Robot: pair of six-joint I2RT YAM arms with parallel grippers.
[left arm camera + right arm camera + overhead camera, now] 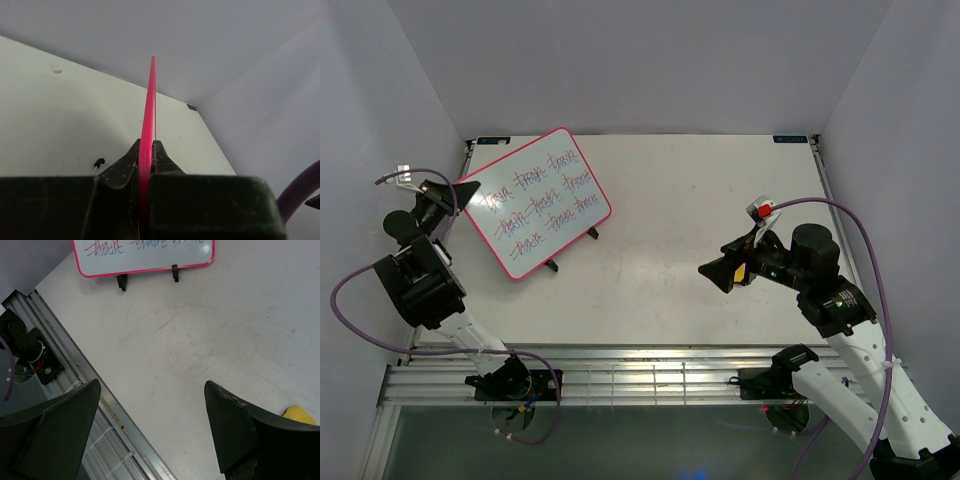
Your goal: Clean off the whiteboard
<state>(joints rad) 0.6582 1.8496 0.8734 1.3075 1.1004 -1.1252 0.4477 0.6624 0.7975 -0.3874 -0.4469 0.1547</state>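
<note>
Pink-rimmed whiteboard [542, 200]: prob stiff, light, slick face; hold by rim. L end effector [146, 150] clamped on its edge; R end effector [151, 385] apart, well right of it.

From my station the whiteboard [533, 202] reads as a glossy white face inside a smooth, bright pink plastic rim. The table [720, 200] is matt off-white, scuffed and faintly scratched. Along its near edge run ribbed rails [650, 372] of bare, dull-shining metal. The left gripper [146, 152] and right gripper [152, 387] have matt black plastic fingers — the right one's are worn pale along an edge. The cable [300, 192] wears a smooth purple sheath. The bit of yellow sponge [298, 415] I can see looks soft and matt — the walls [650, 70] are flat, dull grey.
</note>
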